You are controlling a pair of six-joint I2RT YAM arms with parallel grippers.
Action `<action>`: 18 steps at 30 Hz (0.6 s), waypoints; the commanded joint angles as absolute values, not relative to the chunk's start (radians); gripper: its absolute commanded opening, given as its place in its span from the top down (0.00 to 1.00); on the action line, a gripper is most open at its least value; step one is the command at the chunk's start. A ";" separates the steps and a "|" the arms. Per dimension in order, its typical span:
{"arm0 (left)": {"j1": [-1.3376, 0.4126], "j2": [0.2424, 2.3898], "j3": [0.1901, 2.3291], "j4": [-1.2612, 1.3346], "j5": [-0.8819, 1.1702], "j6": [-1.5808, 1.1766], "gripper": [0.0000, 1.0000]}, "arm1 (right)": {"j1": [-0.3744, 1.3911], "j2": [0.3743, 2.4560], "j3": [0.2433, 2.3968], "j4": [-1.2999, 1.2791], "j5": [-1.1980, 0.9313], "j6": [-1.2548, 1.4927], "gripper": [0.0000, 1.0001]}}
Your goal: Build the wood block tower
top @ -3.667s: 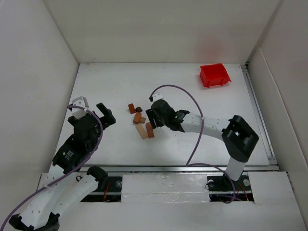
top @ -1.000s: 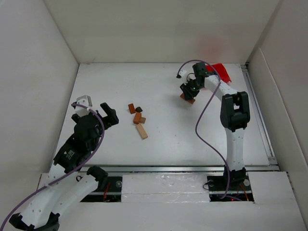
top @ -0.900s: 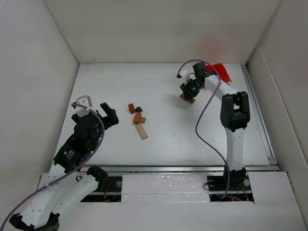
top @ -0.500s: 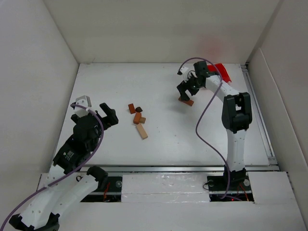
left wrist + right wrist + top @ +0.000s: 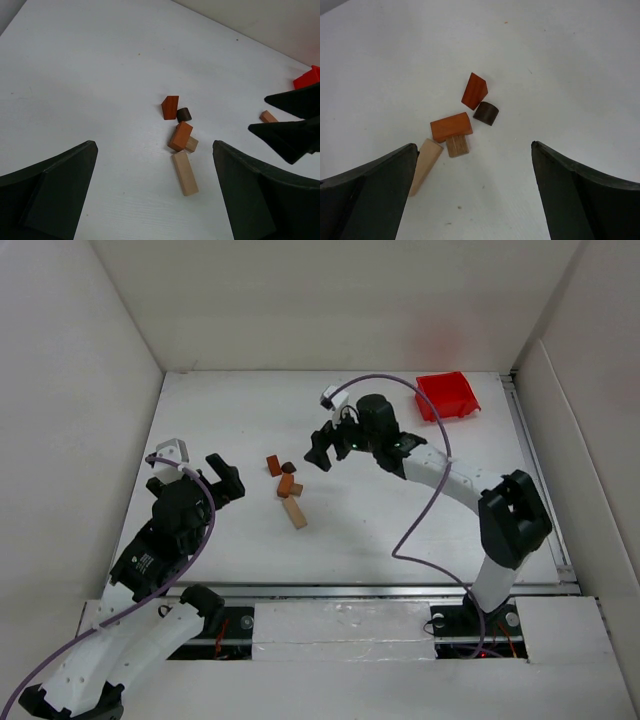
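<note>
Several small wooden blocks lie loose left of the table's middle: a red wedge (image 5: 273, 465), a dark half-round (image 5: 288, 467), an orange block (image 5: 286, 483) leaning on a small tan cube (image 5: 297, 490), and a long tan block (image 5: 294, 512). They also show in the right wrist view, with the long tan block nearest. One reddish-tan block (image 5: 268, 116) lies apart to the right, hidden under the right arm in the top view. My right gripper (image 5: 328, 452) hovers open and empty just right of the cluster. My left gripper (image 5: 195, 464) is open and empty to its left. Nothing is stacked.
A red plastic bin (image 5: 447, 396) stands at the back right corner. White walls enclose the table on the left, back and right. The right arm's purple cable (image 5: 420, 495) loops over the table's right half.
My right gripper carried a reddish block to the back right, opened over it, then swung back left to the cluster, empty. The left arm has not moved.
</note>
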State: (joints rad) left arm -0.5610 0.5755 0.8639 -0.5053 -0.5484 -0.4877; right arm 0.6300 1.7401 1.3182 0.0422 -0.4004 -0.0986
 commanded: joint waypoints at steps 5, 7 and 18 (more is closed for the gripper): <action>-0.561 0.572 0.867 -0.489 -0.580 -0.495 0.01 | 0.949 1.689 1.164 0.253 0.121 0.158 0.00; -0.561 0.575 0.867 -0.489 -0.583 -0.497 0.01 | 0.977 1.704 1.175 0.221 0.083 0.155 0.00; -0.561 0.575 0.868 -0.492 -0.586 -0.500 0.01 | 1.019 1.920 1.368 -0.099 0.270 0.170 0.03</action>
State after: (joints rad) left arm -0.5610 0.5755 0.8639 -0.5064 -0.5739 -0.4957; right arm 1.0172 1.8629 1.3052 -0.0071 0.1642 0.1532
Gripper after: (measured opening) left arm 0.989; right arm 0.982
